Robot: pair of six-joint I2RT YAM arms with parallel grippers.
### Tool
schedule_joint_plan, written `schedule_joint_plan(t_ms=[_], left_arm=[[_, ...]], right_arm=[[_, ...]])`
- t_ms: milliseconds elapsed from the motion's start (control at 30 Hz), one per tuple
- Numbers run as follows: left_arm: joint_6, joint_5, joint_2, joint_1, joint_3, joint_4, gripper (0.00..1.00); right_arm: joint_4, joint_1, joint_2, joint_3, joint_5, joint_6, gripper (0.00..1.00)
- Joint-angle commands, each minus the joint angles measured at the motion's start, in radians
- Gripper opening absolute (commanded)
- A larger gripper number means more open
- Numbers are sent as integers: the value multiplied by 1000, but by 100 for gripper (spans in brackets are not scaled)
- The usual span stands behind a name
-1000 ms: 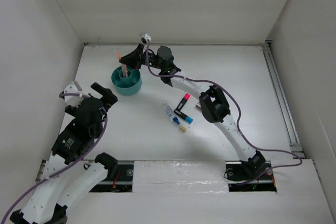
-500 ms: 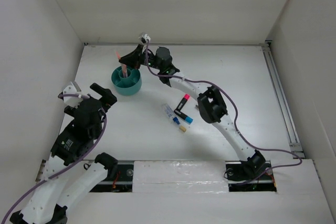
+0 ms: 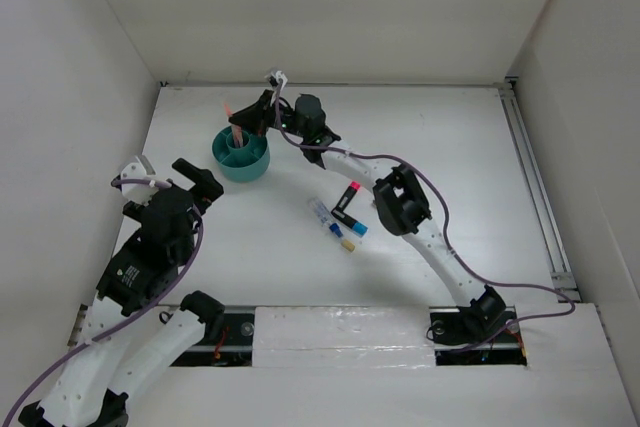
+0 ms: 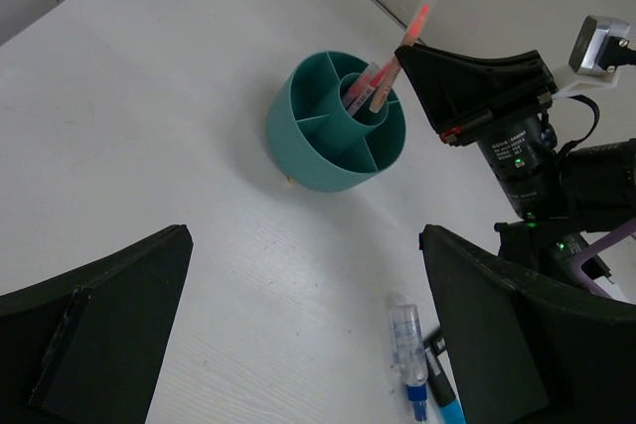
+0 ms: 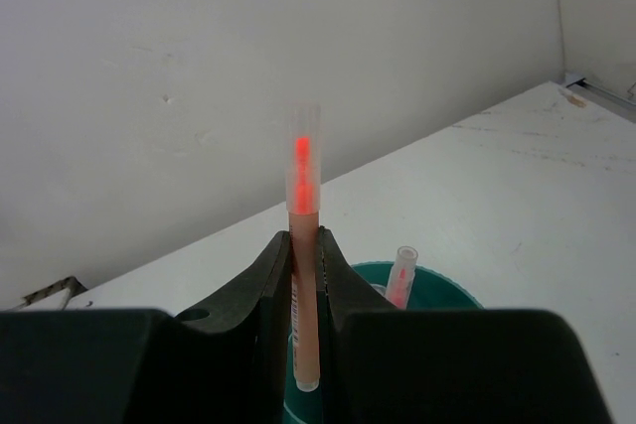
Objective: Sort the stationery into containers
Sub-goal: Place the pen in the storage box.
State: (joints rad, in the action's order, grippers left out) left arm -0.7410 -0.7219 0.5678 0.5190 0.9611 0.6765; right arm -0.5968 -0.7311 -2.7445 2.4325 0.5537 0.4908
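The round teal cup (image 3: pixel 241 154) stands at the back left of the table. My right gripper (image 3: pixel 252 115) is shut on a thin pink-red pen (image 5: pixel 302 196), tilted, its lower end in the cup's centre tube (image 4: pixel 366 106). A second pink pen (image 5: pixel 400 277) stands in that tube. My left gripper (image 4: pixel 303 345) hangs open and holds nothing, well short of the cup (image 4: pixel 328 141). At mid-table lie a clear-barrelled pen (image 3: pixel 322 213), a black marker with pink cap (image 3: pixel 347 197), a blue-capped marker (image 3: pixel 353 226) and a tiny tan block (image 3: pixel 348 244).
White walls close in the table at the back and both sides. A metal rail (image 3: pixel 532 182) runs along the right edge. The right arm (image 3: pixel 400 197) stretches diagonally over the table just right of the loose pens.
The right gripper, with the pink-red pen in it, has shifted very slightly over the cup. The left arm has not moved.
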Motion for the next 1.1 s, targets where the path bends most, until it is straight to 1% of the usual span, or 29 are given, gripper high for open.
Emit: schedule_joint_plan(t_ms=[0, 400, 567, 700, 800, 900, 967, 1000, 1067], left_arm=[[11, -1, -6, -5, -10, -34, 100], [20, 9, -6, -5, -10, -34, 100], [20, 9, -6, -5, -10, -43, 100], [29, 9, -6, -5, -10, -43, 100], [29, 9, -6, -5, -10, -43, 100], [29, 9, -6, -5, -10, -43, 100], [29, 9, -6, -5, -10, -43, 100], [29, 9, -6, -5, -10, -43, 100], [29, 9, -6, -5, -10, -43, 100]], right_arm=[[-26, 7, -12, 56, -18, 3, 0], [-26, 7, -40, 46, -9, 3, 0], [-84, 7, -27, -23, 12, 3, 1], [-115, 7, -7, -56, 31, 3, 9], [-115, 7, 2, -76, 31, -6, 11], [-162, 7, 11, -108, 66, -6, 16], [-210, 7, 34, -136, 94, 6, 21], [-224, 7, 48, -168, 94, 6, 21], [-254, 7, 84, -197, 94, 6, 24]])
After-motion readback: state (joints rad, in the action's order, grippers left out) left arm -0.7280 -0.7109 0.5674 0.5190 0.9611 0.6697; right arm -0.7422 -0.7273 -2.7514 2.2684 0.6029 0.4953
